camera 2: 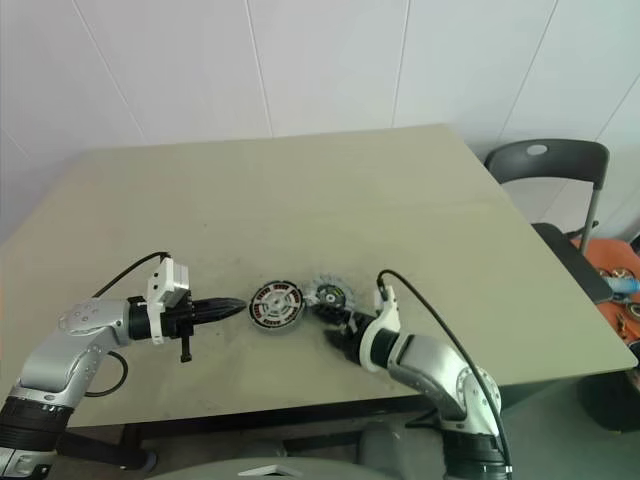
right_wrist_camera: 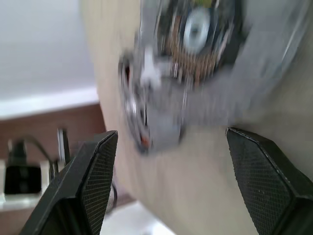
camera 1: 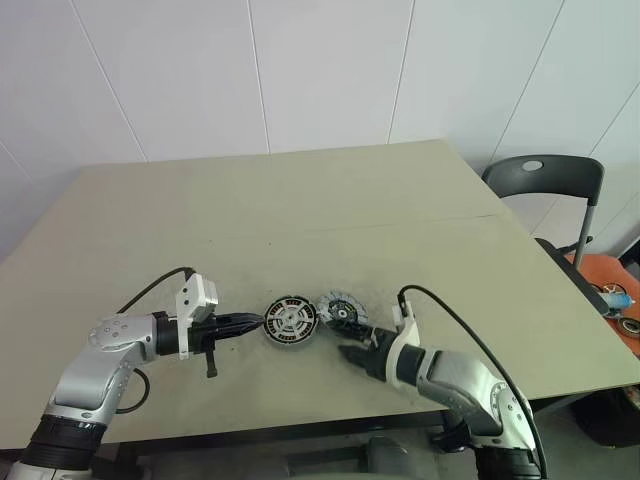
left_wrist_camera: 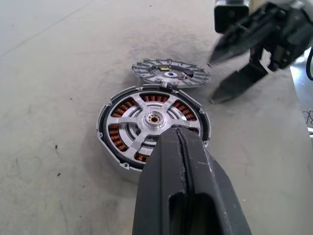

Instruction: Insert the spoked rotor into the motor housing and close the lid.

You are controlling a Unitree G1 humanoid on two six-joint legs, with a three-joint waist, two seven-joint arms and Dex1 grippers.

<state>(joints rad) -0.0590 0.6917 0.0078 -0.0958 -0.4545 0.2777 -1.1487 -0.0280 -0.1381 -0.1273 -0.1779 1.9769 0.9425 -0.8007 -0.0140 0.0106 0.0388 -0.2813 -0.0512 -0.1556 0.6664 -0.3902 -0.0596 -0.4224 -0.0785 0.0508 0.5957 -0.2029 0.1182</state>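
On the counter (camera 1: 330, 200) nearest us, we see no readable writing on any part. Our left tool (camera 1: 255, 322) is closed, its tip at the rim of the spoked rotor (camera 1: 290, 321), which sits inside the motor housing (left_wrist_camera: 108, 155). Our right tool (camera 1: 348, 340) gapes wide, holding nothing, just beside the lid (camera 1: 337, 307), which leans tilted against the housing's right edge.

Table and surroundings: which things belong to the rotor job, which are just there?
Job:
- spoked rotor, seated in the motor housing
- lid, leaning on the housing's rim
- left gripper, shut
- right gripper, open by the lid

Just there:
- grey chair
- orange thing beyond the table's edge
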